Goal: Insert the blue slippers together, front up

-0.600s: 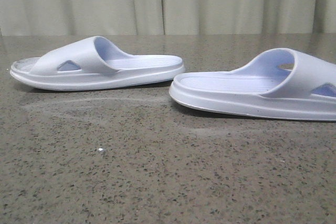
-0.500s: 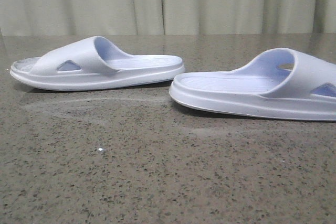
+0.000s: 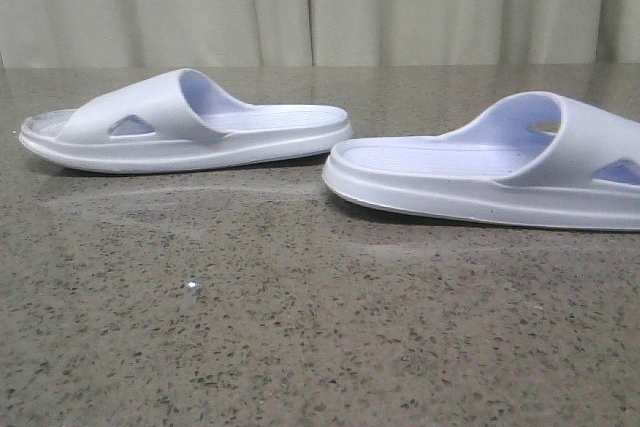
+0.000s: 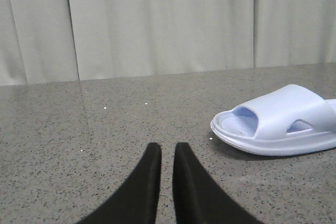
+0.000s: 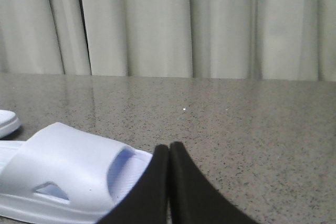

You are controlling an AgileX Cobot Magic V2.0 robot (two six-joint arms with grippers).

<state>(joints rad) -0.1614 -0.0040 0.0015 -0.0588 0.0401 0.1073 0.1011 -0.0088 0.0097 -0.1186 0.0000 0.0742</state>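
Two pale blue-white slippers lie sole down on the speckled stone table (image 3: 300, 327), apart from each other. The left slipper (image 3: 185, 127) lies with its strap to the left. The right slipper (image 3: 490, 172) lies with its strap to the right. Neither gripper shows in the front view. In the left wrist view my left gripper (image 4: 167, 150) is empty with only a narrow slit between its fingers, and the left slipper (image 4: 278, 121) lies off to its side. In the right wrist view my right gripper (image 5: 169, 148) is shut and empty, close beside the right slipper (image 5: 68, 177).
A pleated pale curtain (image 3: 320, 2) hangs behind the table's far edge. The tip of the other slipper (image 5: 8, 121) shows at the edge of the right wrist view.
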